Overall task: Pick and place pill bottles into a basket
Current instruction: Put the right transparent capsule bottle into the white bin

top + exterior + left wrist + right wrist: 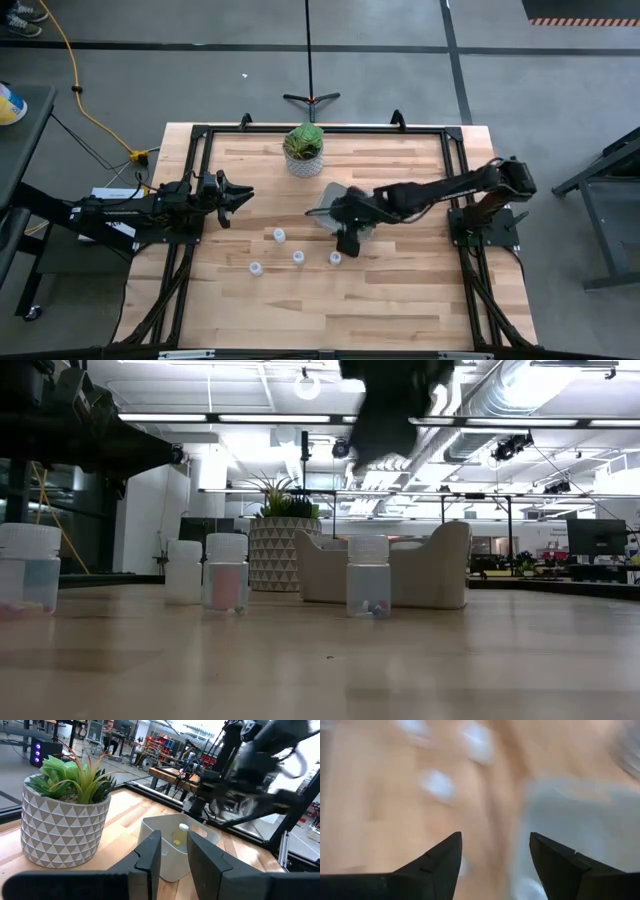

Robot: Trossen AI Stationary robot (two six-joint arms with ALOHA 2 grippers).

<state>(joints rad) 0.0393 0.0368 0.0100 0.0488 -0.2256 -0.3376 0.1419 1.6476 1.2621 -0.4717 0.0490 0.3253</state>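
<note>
Right gripper (pixel 349 241) hangs beside the basket (pixel 326 203), fingers spread and empty. Four pill bottles (pixel 297 256) stand on the table (pixel 400 300); one seems to lie inside the basket. Left gripper (pixel 243 193) waits at the left edge, fingers parted

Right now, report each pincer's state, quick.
Left pincer: open, empty, waiting at the table's left side.
Right pincer: open, empty, above the table by the basket.
</note>
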